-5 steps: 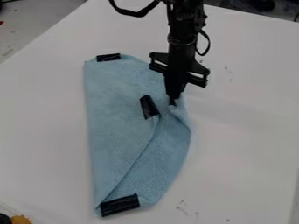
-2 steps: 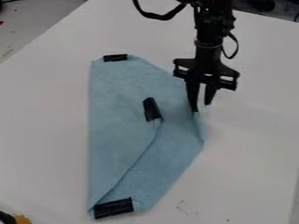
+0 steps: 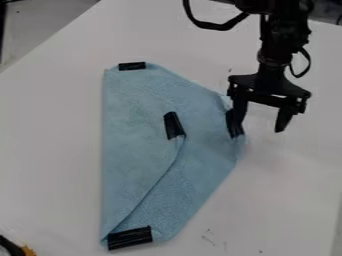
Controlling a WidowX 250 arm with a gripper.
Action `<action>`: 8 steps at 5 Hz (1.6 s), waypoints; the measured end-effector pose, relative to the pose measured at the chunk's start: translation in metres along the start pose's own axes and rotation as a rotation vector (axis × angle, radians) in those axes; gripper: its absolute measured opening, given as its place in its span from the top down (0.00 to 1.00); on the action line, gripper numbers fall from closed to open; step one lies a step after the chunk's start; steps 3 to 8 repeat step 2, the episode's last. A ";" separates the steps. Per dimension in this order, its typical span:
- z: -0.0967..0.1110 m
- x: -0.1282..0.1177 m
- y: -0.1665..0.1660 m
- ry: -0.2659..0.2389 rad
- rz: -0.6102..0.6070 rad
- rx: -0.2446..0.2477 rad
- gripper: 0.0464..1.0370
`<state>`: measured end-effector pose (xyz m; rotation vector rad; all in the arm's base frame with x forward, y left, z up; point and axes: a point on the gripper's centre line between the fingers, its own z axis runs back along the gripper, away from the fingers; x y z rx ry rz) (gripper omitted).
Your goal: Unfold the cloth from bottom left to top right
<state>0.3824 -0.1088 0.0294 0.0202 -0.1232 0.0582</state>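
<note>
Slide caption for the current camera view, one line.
Open gripper at the right edge of a partly folded blue cloth.

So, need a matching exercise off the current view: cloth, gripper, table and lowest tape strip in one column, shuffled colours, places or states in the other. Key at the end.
Column 1
1. Cloth
2. Gripper
3. Table
4. Lowest tape strip

Column 2
A. Black, at the bottom end of the blue fabric
B. White, lying under the fabric
C. Open, at the fabric's right side
D. Light blue, partly folded

Pairs: 1-D, 2-C, 3-B, 4-A
</note>
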 end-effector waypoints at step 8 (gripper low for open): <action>0.022 0.006 0.001 -0.062 -0.041 0.109 0.04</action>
